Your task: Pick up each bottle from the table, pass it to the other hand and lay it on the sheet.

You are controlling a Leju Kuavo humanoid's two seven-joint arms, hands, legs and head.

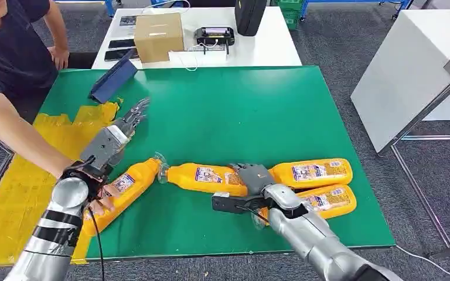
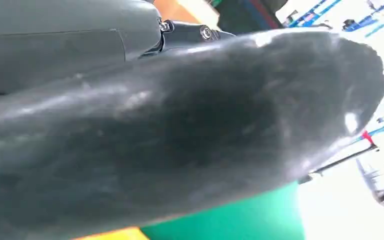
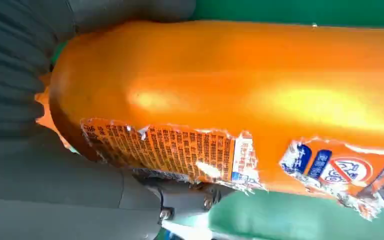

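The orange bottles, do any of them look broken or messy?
None looks broken, but the label is messy: on the bottle under the right hand it is torn and peeling, with ragged edges. A person's hand is also touching the bottle by the yellow sheet, close to the robot's left hand.

bottle (image 3: 260,100) | torn label (image 3: 180,150) | print perhaps too blurred; nothing legible

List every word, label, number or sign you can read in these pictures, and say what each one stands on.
None can be read.
Bottle under the right hand: torn label with rows of fine print and a blue-and-red logo, too blurred.
Other bottles: labels too small.
Cardboard box: no lettering that I can make out.
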